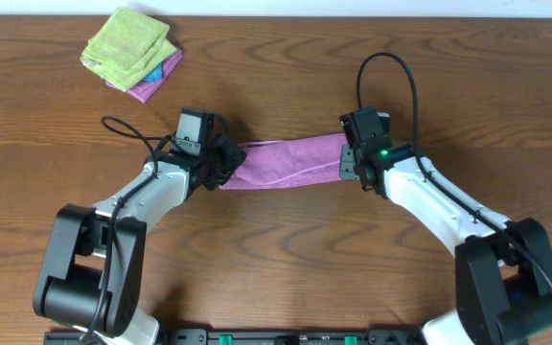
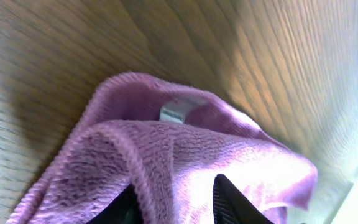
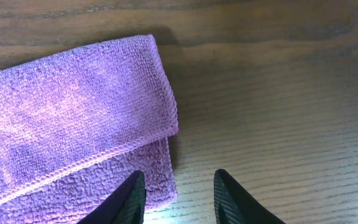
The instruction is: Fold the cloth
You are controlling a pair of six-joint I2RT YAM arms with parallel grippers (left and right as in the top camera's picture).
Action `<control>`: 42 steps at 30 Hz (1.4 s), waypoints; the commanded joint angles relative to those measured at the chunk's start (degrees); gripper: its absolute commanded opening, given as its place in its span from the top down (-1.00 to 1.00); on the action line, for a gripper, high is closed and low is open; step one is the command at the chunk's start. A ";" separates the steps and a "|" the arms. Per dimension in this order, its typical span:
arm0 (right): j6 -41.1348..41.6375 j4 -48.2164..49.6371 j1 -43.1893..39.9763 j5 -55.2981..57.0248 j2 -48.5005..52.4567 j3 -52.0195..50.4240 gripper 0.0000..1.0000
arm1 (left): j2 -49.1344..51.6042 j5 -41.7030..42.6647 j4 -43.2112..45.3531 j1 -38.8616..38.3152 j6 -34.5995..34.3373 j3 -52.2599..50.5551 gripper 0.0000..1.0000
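Green-topped cloth stack point(image 1: 132, 53) sits well apart from the cloth point(image 1: 290, 161).

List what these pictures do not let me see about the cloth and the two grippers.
Overhead: both ends of the cloth lie under the left gripper and right gripper.
Left wrist: the print on the cloth's tag is too blurred to read.
Right wrist: the frame edge cuts off most of the cloth.
Overhead: the green cloth hides most of the pile below.
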 commanded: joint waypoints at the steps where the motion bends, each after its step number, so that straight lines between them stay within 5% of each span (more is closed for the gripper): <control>1: 0.37 -0.52 0.35 0.02 0.31 0.39 0.27 | 0.33 4.46 0.15 0.35 -0.44 0.76 0.36; 13: 0.37 -1.20 0.35 0.02 0.31 0.39 0.28 | 0.33 17.88 0.13 7.58 0.22 0.76 0.43; 35: 0.42 -0.98 0.35 -0.02 0.31 0.39 0.29 | 0.83 4.55 -1.75 2.64 5.14 0.76 0.24; 42: 0.39 -1.20 0.35 0.00 0.31 0.39 0.28 | 3.06 16.20 5.29 2.64 1.44 0.76 0.33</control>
